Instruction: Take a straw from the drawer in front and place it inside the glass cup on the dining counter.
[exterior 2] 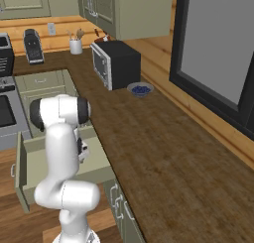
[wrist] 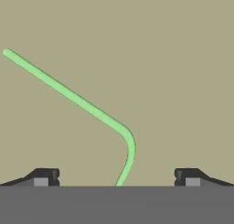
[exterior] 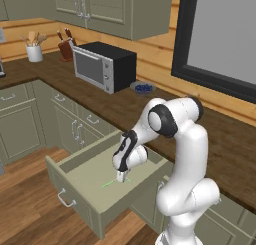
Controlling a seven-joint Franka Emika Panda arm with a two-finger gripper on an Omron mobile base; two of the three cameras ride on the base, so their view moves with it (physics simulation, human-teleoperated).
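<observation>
here the gripper [wrist: 116, 177] is seen low inside the open drawer [exterior: 80, 201], its jaws spread wide and nothing pinched. the straw [wrist: 68, 96] lies flat on the drawer floor, directly below and between the fingertips [wrist: 45, 176]. in the hand view its short bent end passes through the gap, while the long part runs away up and to the left, slanted across the closing line rather than square to it. from the left base view the straw [exterior: 112, 183] is seen just under the hand. a straight descent and closing on the bend seems called for.
</observation>
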